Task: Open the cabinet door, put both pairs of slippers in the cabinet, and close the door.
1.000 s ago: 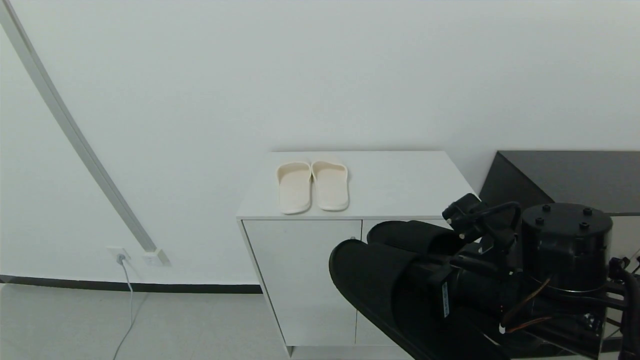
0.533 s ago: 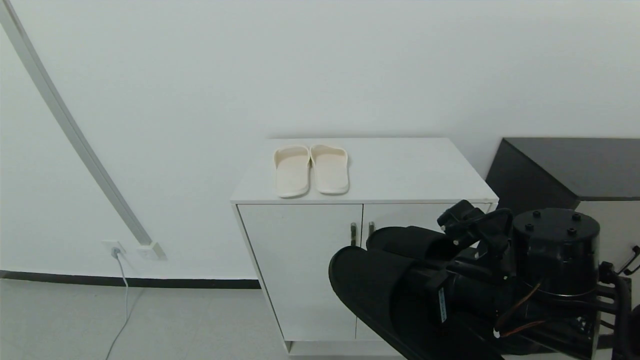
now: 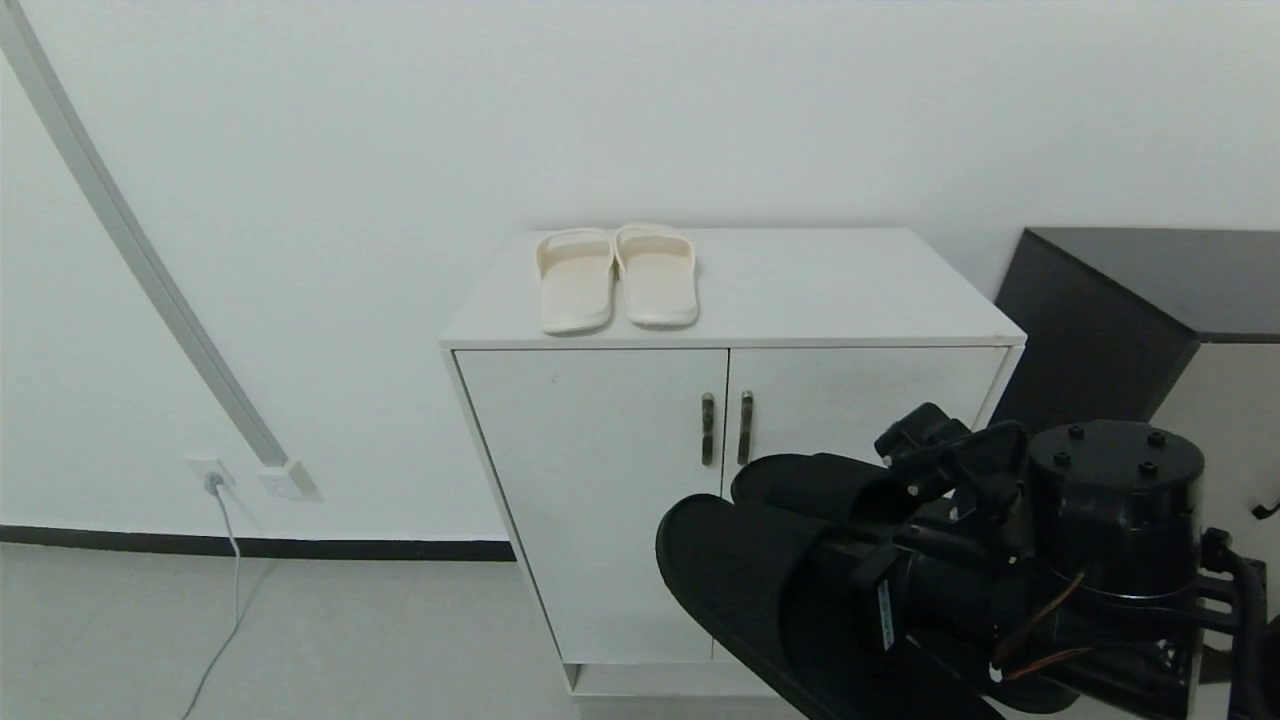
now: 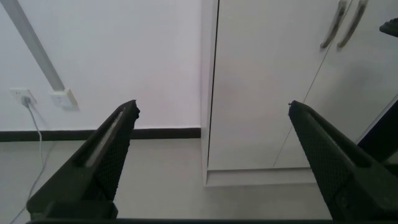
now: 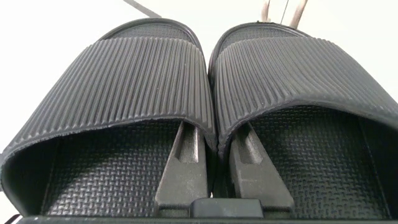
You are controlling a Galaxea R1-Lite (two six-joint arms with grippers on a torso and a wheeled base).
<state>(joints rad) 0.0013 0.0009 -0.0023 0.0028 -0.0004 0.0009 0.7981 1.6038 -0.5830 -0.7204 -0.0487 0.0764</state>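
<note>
- Head view: a pair of black ribbed rubber slippers (image 3: 760, 560) is held in the air in front of the white two-door cabinet (image 3: 600, 500), low before its right door.
- Right gripper (image 5: 215, 146): one finger sits inside each slipper, and they are clamped on the two adjoining side walls.
- Left gripper (image 4: 212, 107): spread wide, holding nothing, facing the cabinet's lower left corner.
- Both doors are closed, with their slim metal handles (image 3: 707, 428) side by side.
- A pair of cream slippers (image 3: 575, 280) lies on the left part of the cabinet top.

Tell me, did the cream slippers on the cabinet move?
No. The cream slippers lie on the same left part of the cabinet top; the whole view shifted, so the camera moved.
</note>
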